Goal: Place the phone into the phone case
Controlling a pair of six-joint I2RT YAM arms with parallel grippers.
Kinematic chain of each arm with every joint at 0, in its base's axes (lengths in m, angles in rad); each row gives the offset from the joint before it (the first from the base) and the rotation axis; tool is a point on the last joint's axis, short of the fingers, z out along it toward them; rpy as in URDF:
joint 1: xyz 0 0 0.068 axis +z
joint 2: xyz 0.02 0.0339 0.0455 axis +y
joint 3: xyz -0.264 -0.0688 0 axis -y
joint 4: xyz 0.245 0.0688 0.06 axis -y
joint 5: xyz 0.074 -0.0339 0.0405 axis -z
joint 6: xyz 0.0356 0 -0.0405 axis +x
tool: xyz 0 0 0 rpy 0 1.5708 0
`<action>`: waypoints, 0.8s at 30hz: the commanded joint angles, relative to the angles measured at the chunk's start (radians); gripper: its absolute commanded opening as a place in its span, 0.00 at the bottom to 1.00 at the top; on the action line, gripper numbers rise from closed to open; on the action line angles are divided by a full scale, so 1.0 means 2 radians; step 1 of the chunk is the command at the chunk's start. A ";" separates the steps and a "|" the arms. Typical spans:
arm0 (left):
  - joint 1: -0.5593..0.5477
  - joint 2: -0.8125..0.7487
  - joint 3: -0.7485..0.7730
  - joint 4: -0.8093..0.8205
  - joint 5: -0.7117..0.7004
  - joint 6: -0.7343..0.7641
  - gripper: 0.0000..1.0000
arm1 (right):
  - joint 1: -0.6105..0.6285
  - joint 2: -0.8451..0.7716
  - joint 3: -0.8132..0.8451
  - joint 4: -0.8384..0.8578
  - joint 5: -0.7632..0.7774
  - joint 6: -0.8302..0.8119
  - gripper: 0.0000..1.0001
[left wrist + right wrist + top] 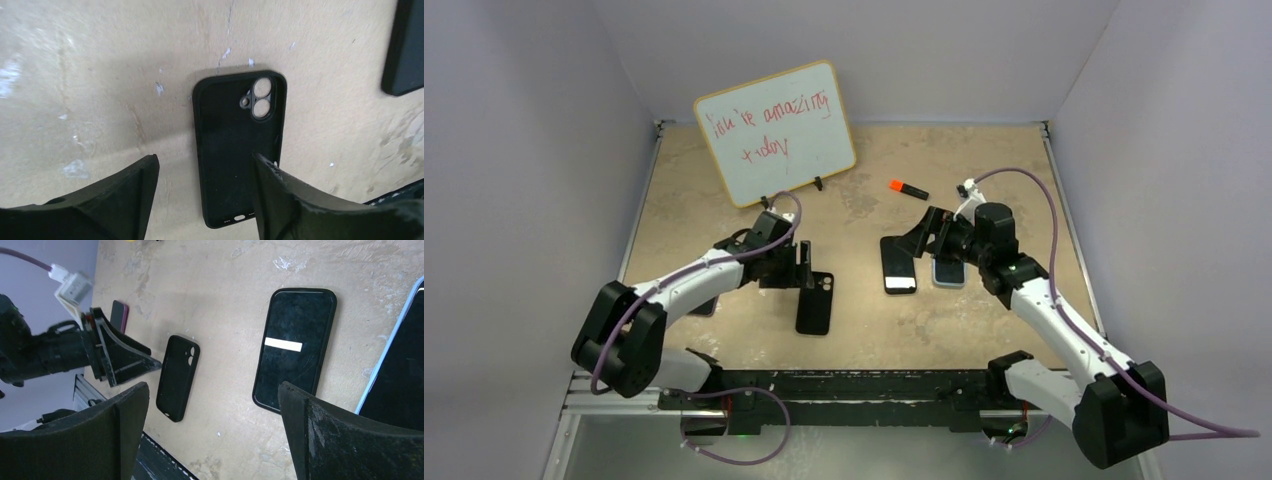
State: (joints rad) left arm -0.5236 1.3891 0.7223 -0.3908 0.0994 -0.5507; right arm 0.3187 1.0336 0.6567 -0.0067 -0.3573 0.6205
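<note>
- So, left tool [205, 157]: its fingers are apart, clamped on nothing, hanging low over the beige speckled tabletop [100, 75].
- Right under it is the empty black soft phone case [230, 150], lying flat with the inside facing up. The camera cutout is at the end far from the tool.
- One finger of that tool overlaps the case's lower corner in the wrist view. Can't tell if it actually touches.
- Right tool [214, 385]: spread wide open, holding nothing.
- Below it, a black-rimmed phone with a dark screen [295, 347] lies face up, just inside one finger.
- A light-blue-edged phone [395, 375] lies right next to that one, partly behind the same finger.
- Beyond the right tool sits a small orange marker [908, 188].
</note>
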 commanded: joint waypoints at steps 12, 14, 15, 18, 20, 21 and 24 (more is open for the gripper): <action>0.204 -0.053 0.087 -0.074 -0.031 0.092 0.89 | 0.000 -0.044 0.002 -0.014 -0.009 -0.009 0.99; 0.247 -0.053 0.085 -0.069 -0.019 0.101 0.89 | 0.000 -0.044 -0.001 -0.010 -0.012 -0.006 0.99; 0.268 -0.052 0.083 -0.065 -0.018 0.106 0.89 | -0.001 -0.044 -0.001 -0.010 -0.013 -0.006 0.99; 0.337 -0.043 0.074 -0.046 -0.018 0.121 0.89 | -0.001 -0.042 -0.002 -0.008 -0.019 -0.006 0.99; 0.356 -0.038 0.065 -0.027 -0.024 0.125 0.89 | 0.000 -0.040 0.001 -0.010 -0.022 -0.010 0.99; 0.367 -0.033 0.063 -0.020 -0.023 0.126 0.89 | -0.001 -0.039 0.003 -0.014 -0.022 -0.013 0.99; 0.389 -0.010 0.060 -0.007 -0.022 0.131 0.89 | 0.000 -0.043 0.004 -0.021 -0.021 -0.021 0.99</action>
State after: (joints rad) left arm 0.2104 1.3220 0.8581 -0.4709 0.0460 -0.3370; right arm 0.3187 0.9611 0.6559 -0.0376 -0.3733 0.6083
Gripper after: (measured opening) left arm 0.892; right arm 0.987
